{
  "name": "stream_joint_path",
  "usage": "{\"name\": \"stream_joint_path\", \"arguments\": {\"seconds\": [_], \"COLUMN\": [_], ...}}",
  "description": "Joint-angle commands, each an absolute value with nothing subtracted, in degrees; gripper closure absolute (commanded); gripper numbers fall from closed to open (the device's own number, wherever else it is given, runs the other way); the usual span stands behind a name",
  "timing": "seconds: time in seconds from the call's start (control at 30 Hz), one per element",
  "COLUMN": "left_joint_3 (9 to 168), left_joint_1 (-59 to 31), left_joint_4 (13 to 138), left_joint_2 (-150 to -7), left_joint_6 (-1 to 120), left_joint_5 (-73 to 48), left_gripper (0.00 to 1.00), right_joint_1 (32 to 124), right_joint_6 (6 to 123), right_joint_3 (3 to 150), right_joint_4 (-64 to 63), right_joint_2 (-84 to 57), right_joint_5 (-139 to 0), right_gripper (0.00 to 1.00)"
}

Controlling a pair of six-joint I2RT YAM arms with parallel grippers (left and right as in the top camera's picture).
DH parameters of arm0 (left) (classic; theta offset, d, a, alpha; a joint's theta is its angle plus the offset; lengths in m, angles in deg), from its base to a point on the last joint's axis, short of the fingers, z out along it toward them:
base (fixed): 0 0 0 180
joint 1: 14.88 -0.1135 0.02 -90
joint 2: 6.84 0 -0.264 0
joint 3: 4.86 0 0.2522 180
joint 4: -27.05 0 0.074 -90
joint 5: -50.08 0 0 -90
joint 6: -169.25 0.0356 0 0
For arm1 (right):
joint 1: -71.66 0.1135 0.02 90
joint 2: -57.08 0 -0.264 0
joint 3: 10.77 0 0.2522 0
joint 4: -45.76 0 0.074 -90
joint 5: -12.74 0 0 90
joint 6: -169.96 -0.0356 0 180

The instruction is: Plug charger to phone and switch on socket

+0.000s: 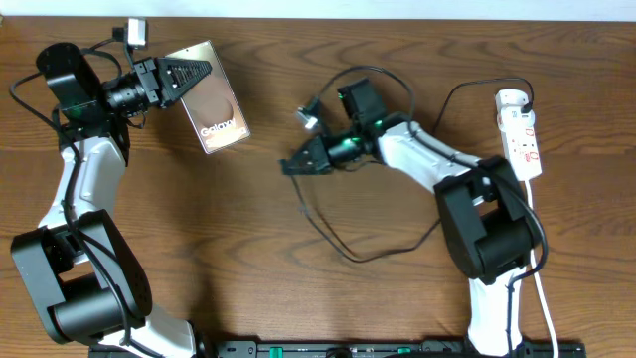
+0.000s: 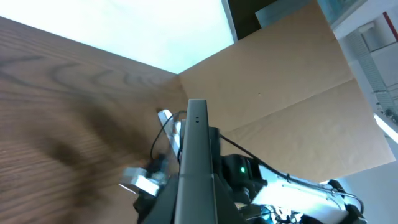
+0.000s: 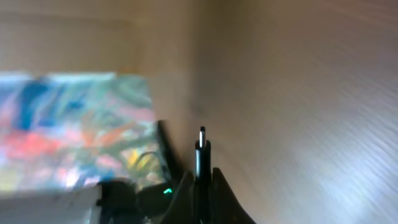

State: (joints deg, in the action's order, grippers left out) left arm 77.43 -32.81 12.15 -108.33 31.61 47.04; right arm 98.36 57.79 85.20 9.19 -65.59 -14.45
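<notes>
The phone (image 1: 214,99) is found in the upper left of the overhead frame. It is grasped at its upper left end by the left jaws, which are clenched on it. In the left wrist view the phone (image 2: 198,155) is seen edge-on, rising from between them. Its long axis runs from upper left to lower right, so the free end, by the lettering, is turned toward the centre of the frame. It is lifted off the surface (image 1: 248,249).

The right jaws are clenched on the tip (image 3: 202,148) of the charger (image 1: 343,255), and in the right wrist view the tip is seen standing out beyond them. In the overhead frame they are placed near the centre and pointed left. The phone's free end lies up and to the left of them, parted from them by bare wood. The cable is looped loosely below them and is led off to the upper end of the socket (image 1: 524,139) at the right edge.

The coming move is judged to turn on that gap: the tip must be carried up and left, then lined up with the phone's long axis to meet the free end. The port itself cannot be made out. The socket lies nearer the right arm, so the switch is judged to be best left to that arm once the tip is seated.
</notes>
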Motion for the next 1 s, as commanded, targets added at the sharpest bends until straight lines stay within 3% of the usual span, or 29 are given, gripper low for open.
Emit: {"name": "stream_joint_path", "arguments": {"seconds": [0.0, 0.2, 0.4, 0.97], "left_joint_3": [77.6, 77.6, 77.6, 77.6], "left_joint_1": [-33.1, -33.1, -32.8, -32.6], "left_joint_4": [10.9, 10.6, 10.6, 10.7], "left_joint_2": [-108.2, -108.2, -108.2, -108.2], "left_joint_6": [30.5, 30.5, 30.6, 30.7], "left_joint_5": [49.2, 49.2, 49.2, 49.3], "left_gripper": [0.93, 0.93, 0.93, 0.92], "right_joint_1": [95.3, 92.3, 93.2, 99.7], "right_joint_6": [57.5, 57.5, 57.2, 52.8], "right_joint_3": [85.9, 87.4, 87.5, 87.2], "right_joint_4": [1.1, -16.6, -26.9, -30.7], "right_joint_2": [-65.0, -65.0, -65.0, -65.0], "right_joint_5": [-31.5, -52.8, -65.4, -70.3], "right_gripper": [0.99, 0.99, 0.99, 0.99]}}
